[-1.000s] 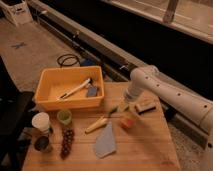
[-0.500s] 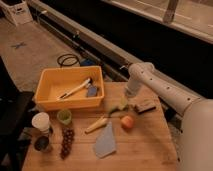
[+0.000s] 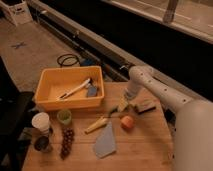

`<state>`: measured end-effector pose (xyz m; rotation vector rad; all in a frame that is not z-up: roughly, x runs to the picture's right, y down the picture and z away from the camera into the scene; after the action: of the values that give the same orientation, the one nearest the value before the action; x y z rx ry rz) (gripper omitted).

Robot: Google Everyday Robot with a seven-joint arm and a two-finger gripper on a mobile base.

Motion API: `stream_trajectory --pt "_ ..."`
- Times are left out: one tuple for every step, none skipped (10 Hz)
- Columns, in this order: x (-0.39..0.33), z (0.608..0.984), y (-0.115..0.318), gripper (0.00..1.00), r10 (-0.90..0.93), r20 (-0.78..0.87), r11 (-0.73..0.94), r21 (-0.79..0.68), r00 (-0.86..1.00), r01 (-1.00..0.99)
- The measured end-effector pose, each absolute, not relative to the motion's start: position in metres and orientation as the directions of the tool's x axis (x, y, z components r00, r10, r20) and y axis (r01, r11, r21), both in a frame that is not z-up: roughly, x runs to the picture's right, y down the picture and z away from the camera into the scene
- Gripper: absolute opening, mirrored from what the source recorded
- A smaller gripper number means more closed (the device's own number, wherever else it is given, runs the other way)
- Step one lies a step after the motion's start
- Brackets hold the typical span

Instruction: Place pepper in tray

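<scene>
Low over the wooden table (image 3: 150, 150) hung the gripper (image 3: 122, 104), just off the tray's right front corner; open or closed, could not tell. Pepper (image 3: 114, 111) lay on the tabletop right at its tip, outside the tray (image 3: 46, 102); contact unclear. Brown block (image 3: 145, 105) just to the right, orange fruit (image 3: 127, 122) and pale yellow tapered vegetable (image 3: 96, 125) nearer the front. Tray held a white utensil (image 3: 75, 90) and a grey-blue piece (image 3: 92, 91). Green cup (image 3: 64, 116) stood before it.
</scene>
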<state>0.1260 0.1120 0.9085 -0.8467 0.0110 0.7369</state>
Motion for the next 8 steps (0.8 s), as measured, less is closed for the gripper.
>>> stream_trajectory --pt "0.1190 0.9152 0.1159 0.71 0.590 -0.287 0.422 -0.688 0.755 -0.591" --pt "0.1176 0.9171 0.1184 0.67 0.596 -0.288 0.408 -0.695 0.750 -0.592" --pt "0.1179 0.9171 0.1181 0.61 0.593 -0.286 0.414 -0.694 0.753 -0.590" --pt "0.1193 0.9155 0.1156 0.45 0.593 -0.287 0.415 -0.692 0.752 -0.591" --pt "0.1209 0.9147 0.1154 0.39 0.591 -0.289 0.415 -0.691 0.753 -0.591" --pt "0.1215 0.9136 0.1151 0.30 0.590 -0.291 0.414 -0.692 0.753 -0.591" --pt "0.1218 0.9130 0.1169 0.17 0.586 -0.295 0.412 -0.694 0.755 -0.590" --pt "0.1208 0.9132 0.1175 0.07 0.584 -0.294 0.412 -0.695 0.757 -0.589"
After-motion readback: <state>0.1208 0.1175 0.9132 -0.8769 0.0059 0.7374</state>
